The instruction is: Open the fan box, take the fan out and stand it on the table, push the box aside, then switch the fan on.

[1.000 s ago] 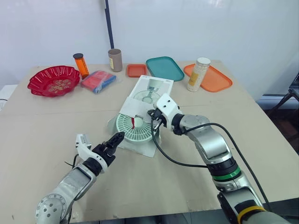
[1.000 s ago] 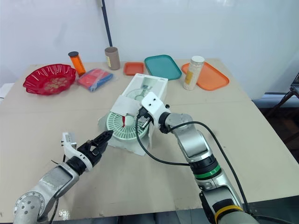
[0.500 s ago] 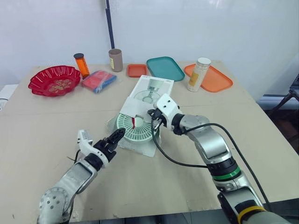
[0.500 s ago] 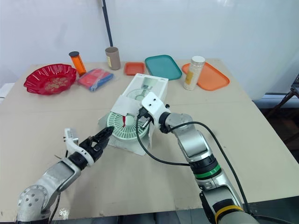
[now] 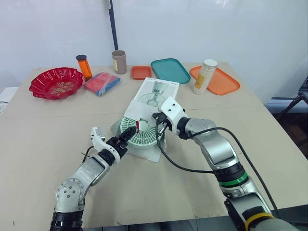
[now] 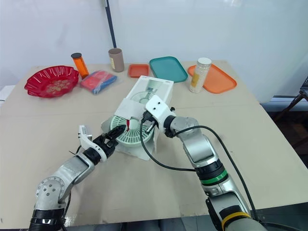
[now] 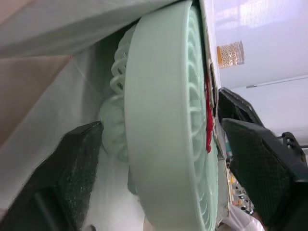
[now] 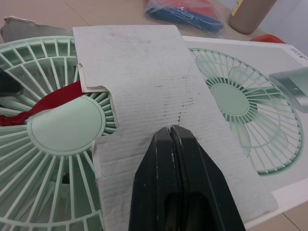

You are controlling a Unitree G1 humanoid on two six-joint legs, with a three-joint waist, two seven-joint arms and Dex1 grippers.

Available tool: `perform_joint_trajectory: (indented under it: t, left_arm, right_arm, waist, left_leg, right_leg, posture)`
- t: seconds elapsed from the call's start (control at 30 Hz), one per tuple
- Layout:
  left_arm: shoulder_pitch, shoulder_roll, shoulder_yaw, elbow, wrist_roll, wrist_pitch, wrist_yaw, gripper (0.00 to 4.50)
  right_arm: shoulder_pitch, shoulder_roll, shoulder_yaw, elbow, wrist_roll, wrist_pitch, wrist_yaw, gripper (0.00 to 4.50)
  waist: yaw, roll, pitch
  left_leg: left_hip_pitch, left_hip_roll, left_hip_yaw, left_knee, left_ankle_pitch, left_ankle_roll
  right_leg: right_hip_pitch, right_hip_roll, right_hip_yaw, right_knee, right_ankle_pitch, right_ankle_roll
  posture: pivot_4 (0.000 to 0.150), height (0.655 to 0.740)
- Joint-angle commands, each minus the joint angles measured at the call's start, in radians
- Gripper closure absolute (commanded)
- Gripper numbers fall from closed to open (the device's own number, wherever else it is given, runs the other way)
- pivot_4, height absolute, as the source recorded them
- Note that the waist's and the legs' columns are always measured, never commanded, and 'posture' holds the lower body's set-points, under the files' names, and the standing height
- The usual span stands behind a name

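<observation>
Left gripper [image 5: 127, 135] has advanced across the table [image 5: 43, 130] to the fan [image 5: 143, 134], jaws open astride its rim, apparently for a pull, fan lying flat in the opened box [image 5: 155, 92] mid-table; right gripper [image 5: 158, 121], jaws closed, pins the flap [image 8: 159, 96] back.

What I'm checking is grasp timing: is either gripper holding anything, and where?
Nothing is held. The left gripper straddles the fan at its rim with fingers open; the right gripper is shut above the box flap.

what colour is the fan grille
The fan grille is pale mint green, clearest in the right wrist view.
</observation>
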Motion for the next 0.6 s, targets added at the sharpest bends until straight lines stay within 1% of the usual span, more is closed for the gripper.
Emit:
perform_joint_trajectory:
  t: [0.03,0.07,0.1,0.17,0.43,0.6]
  left_arm:
    - [0.018,-0.004,0.008,-0.029,0.010,0.013,-0.020,1.85]
    - [0.021,-0.005,0.009,-0.028,0.014,0.015,-0.024,2.27]
    - [0.022,-0.006,0.009,-0.026,0.018,0.017,-0.027,2.52]
    - [0.023,-0.007,0.011,-0.022,0.022,0.017,-0.029,2.78]
    - [0.034,-0.008,0.013,-0.032,0.015,0.020,-0.030,2.83]
    - [0.126,-0.021,0.030,-0.072,-0.015,0.013,-0.007,2.83]
  right_arm:
    - [0.021,-0.008,0.021,0.043,-0.019,0.023,-0.004,4.50]
    - [0.021,-0.008,0.021,0.044,-0.019,0.023,-0.003,4.50]
    - [0.021,-0.007,0.021,0.045,-0.019,0.022,-0.003,4.50]
    - [0.020,-0.007,0.021,0.045,-0.020,0.022,-0.003,4.50]
    - [0.023,-0.011,0.019,0.040,-0.023,0.024,0.000,4.50]
    - [0.026,-0.014,0.021,0.037,-0.027,0.025,0.001,4.50]
  waist:
    - [0.000,0.000,0.000]
    - [0.000,0.000,0.000]
    - [0.000,0.000,0.000]
    - [0.000,0.000,0.000]
    - [0.000,0.000,0.000]
    - [-0.004,0.000,0.000]
  left_leg:
    - [0.000,0.000,0.000,0.000,0.000,0.000]
    - [0.000,0.000,0.000,0.000,0.000,0.000]
    - [0.000,0.000,0.000,0.000,0.000,0.000]
    - [0.000,0.000,0.000,0.000,0.000,0.000]
    - [0.000,0.000,0.000,0.000,0.000,-0.001]
    - [0.000,0.001,0.000,0.000,-0.001,-0.001]
  right_leg:
    - [0.000,0.000,0.000,0.000,0.000,0.000]
    - [0.000,0.000,0.000,0.000,0.000,0.000]
    - [0.000,0.000,0.000,0.000,0.000,0.000]
    - [0.000,0.000,0.000,0.000,-0.002,0.005]
    - [0.000,0.000,0.000,0.000,-0.002,0.005]
    - [0.000,0.001,0.001,0.000,-0.003,0.004]
  posture:
    - [0.150,0.7400]
    - [0.150,0.7400]
    - [0.150,0.7400]
    - [0.150,0.7400]
    - [0.150,0.7400]
    - [0.150,0.7400]
